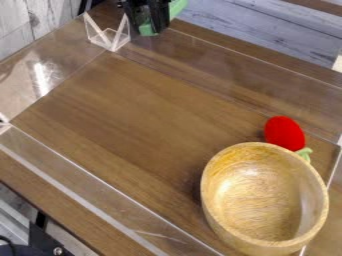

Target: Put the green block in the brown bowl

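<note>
The end effector (155, 20) appears closed on the green block (147, 27) at the far edge of the desk (160, 120), by the clear angular stand (107, 34), presumably gripping it so that it can be carried over to the brown bowl (265, 200). The bowl sits open side up in the near corner, ready to receive it, with the red toy (283, 132) just beside its rim. I count one block, one bowl, one toy and one stand.

Gripper (150, 18) dark, blurred, cut off by top edge; fingertips hard to make out. Green shape (175, 9) behind it partly hidden. Dark item at lower left corner (30, 240) cut off, unidentifiable.
</note>
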Motion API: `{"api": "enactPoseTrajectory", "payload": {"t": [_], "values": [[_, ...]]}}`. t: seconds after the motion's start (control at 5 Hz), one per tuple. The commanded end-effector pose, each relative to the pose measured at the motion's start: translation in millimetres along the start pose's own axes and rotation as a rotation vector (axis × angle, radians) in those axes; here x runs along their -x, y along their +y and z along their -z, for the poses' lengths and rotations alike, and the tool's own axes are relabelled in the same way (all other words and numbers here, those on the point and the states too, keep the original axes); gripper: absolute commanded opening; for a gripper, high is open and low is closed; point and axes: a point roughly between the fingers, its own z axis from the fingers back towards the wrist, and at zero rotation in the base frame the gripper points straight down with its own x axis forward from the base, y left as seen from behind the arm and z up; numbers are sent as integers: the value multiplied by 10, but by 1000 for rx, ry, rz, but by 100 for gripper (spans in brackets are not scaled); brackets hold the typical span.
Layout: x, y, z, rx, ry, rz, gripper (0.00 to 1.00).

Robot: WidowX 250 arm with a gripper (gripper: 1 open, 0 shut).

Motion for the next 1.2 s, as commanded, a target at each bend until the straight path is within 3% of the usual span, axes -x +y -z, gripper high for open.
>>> {"api": "enactPoseTrajectory", "payload": {"t": [0.0,0.6,0.8,1.0], "values": [[-12,-45,-156,-1,-41,17,0],[-31,-253,35,39,-38,35,0],[-26,-402,45,58,-73,-30,0],[46,-646,-135,59,-74,21,0]]}}
